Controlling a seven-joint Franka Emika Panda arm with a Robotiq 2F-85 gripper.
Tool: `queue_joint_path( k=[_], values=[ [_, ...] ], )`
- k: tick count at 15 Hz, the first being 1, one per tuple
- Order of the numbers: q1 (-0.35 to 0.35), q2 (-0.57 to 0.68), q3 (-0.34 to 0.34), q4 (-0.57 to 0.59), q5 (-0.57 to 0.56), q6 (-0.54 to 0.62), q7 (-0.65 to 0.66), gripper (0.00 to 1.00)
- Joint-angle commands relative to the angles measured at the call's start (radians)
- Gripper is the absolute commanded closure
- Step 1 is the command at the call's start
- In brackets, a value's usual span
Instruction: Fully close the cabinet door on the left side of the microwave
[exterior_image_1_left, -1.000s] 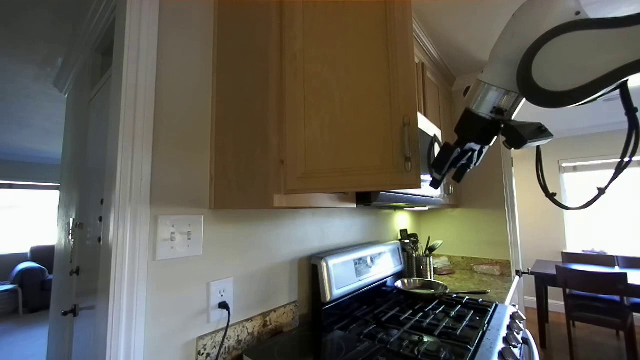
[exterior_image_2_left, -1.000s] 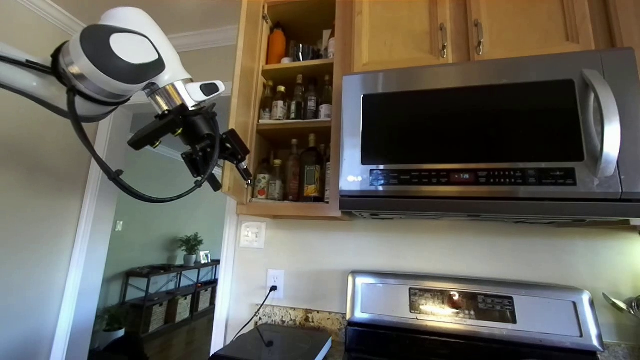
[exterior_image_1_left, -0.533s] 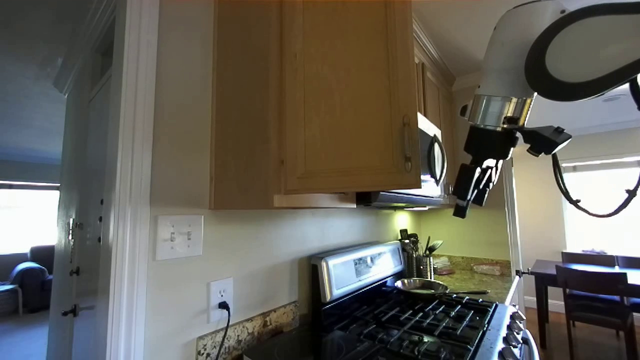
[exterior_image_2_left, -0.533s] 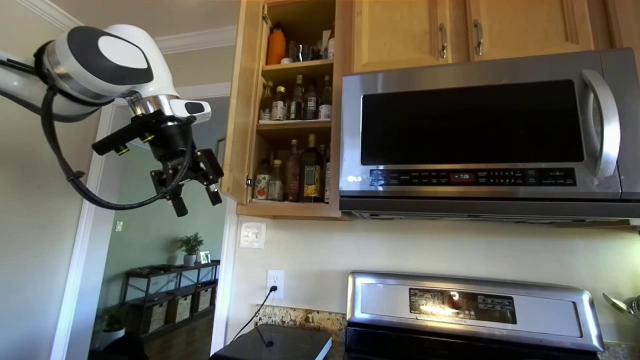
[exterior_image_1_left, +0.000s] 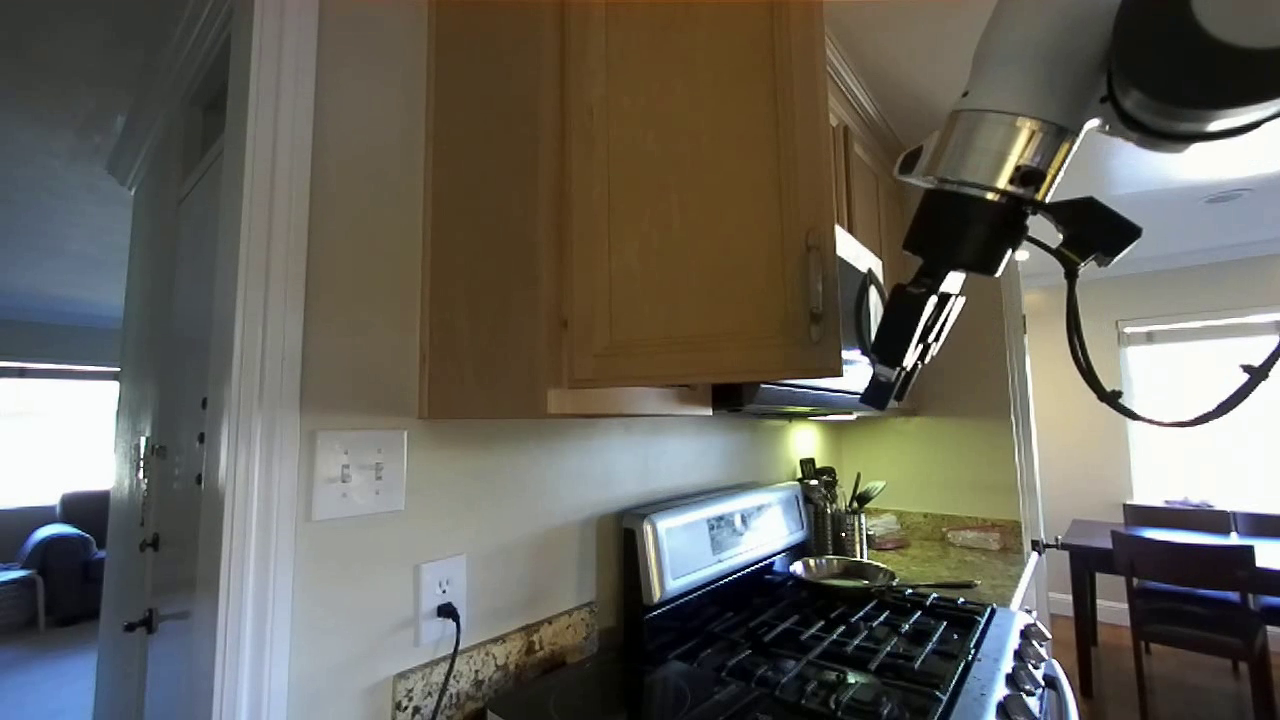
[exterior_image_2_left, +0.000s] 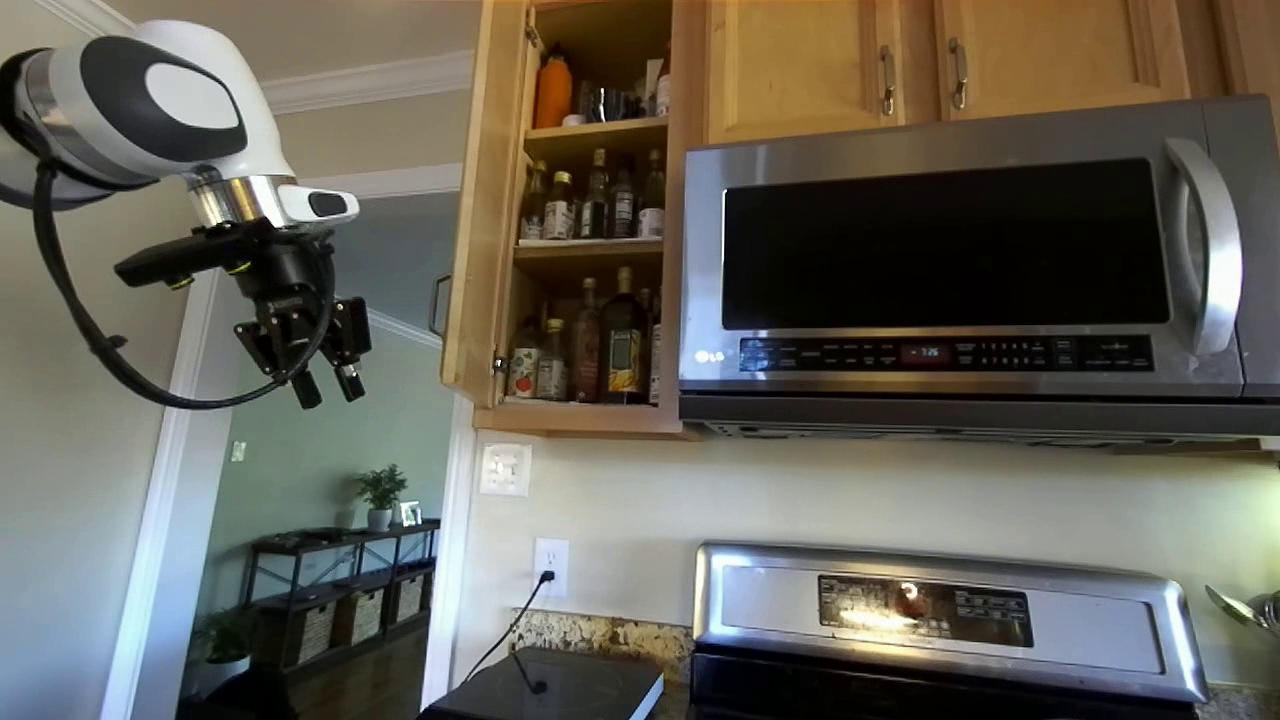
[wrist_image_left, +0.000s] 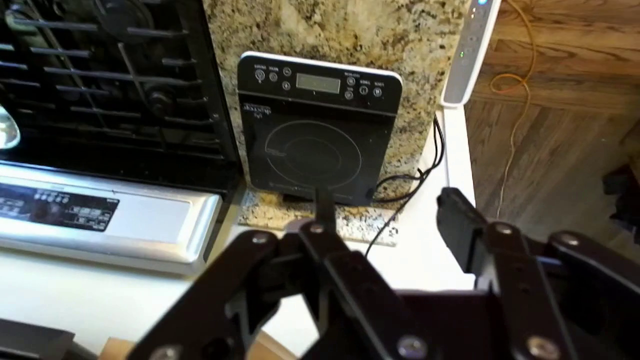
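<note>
The cabinet door (exterior_image_1_left: 690, 190) is light maple and stands open, swung out from its cabinet. It shows nearly edge-on in an exterior view (exterior_image_2_left: 482, 220), with shelves of bottles exposed. Its silver bar handle (exterior_image_1_left: 815, 285) also shows from the side in an exterior view (exterior_image_2_left: 437, 305). The steel microwave (exterior_image_2_left: 945, 245) is right of the open cabinet; it is partly hidden in an exterior view (exterior_image_1_left: 860, 300). My gripper (exterior_image_2_left: 330, 392) hangs left of the door and its handle, apart from both, fingers pointing down. In the wrist view my gripper (wrist_image_left: 385, 196) is open with nothing between the fingers.
Below are the stove (exterior_image_1_left: 820, 640) and a black induction plate (wrist_image_left: 310, 145) on the granite counter (wrist_image_left: 320, 25). A power cord (wrist_image_left: 395, 215) runs to the wall. Bottles (exterior_image_2_left: 590, 340) stand on the cabinet shelves. A doorway lies behind the arm.
In an exterior view my gripper has moved left, away from the door edge, uncovering the handle. In an exterior view it dipped, then swung back toward the microwave. The door has not moved.
</note>
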Motion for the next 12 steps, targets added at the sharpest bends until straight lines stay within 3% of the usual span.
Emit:
queue_joint_path(
  k=[1,5,8,12],
  values=[
    [-0.001,0.031,0.030,0.057,0.016,0.092,0.046,0.74],
    [-0.047,0.072,0.060,0.143,-0.028,0.168,0.075,0.96],
    [-0.061,0.102,0.052,0.189,-0.048,0.204,0.060,0.99],
    [-0.099,0.128,0.034,0.209,-0.080,0.216,0.064,0.93]
  ],
)
